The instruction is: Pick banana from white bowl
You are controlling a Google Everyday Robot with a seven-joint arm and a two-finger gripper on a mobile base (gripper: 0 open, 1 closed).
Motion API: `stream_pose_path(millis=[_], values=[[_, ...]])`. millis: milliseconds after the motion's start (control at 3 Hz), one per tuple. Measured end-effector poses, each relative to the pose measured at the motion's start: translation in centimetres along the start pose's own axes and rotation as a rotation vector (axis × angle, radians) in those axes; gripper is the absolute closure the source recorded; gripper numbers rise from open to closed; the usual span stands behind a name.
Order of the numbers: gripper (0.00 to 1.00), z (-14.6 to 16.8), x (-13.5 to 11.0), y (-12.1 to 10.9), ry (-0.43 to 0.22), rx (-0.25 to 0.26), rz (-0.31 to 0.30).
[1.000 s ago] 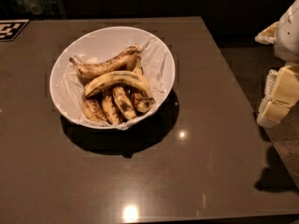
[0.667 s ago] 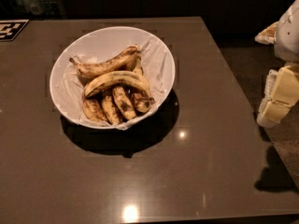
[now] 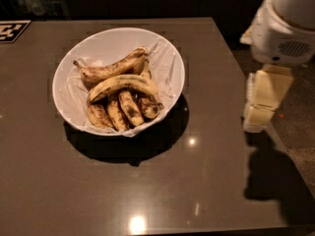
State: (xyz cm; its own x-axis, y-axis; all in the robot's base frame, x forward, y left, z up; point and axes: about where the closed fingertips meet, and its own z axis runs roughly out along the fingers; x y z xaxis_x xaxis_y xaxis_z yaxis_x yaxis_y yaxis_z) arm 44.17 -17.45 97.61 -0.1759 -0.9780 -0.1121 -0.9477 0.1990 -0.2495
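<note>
The white bowl (image 3: 115, 41) stands on the dark table, left of centre, with crinkled white lining inside. The banana (image 3: 123, 85), long, curved and the yellowest, lies across the middle of the bowl. A browner long banana (image 3: 110, 70) lies just behind it, and shorter blotched bananas (image 3: 120, 113) lie in front. My gripper (image 3: 257, 122) hangs pointing down at the right, at the table's right edge and well apart from the bowl, with nothing seen in it.
The dark glossy table (image 3: 147, 191) reflects ceiling lights. A black-and-white marker tag (image 3: 12, 31) lies at its far left corner. The table's right edge runs just left of my white arm (image 3: 288, 28). Floor lies to the right.
My arm and gripper have moved left, closer to the table's right edge. The bowl and bananas have not moved.
</note>
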Motion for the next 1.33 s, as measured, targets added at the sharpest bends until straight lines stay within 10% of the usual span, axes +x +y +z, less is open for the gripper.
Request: stream_pose_path(millis=[667,1333], values=[[0.0,1.9,-8.3,0.3,0.098,-0.065,-0.141],[0.0,2.7,-13.0,-1.3,-0.022,-0.056,-0.199]])
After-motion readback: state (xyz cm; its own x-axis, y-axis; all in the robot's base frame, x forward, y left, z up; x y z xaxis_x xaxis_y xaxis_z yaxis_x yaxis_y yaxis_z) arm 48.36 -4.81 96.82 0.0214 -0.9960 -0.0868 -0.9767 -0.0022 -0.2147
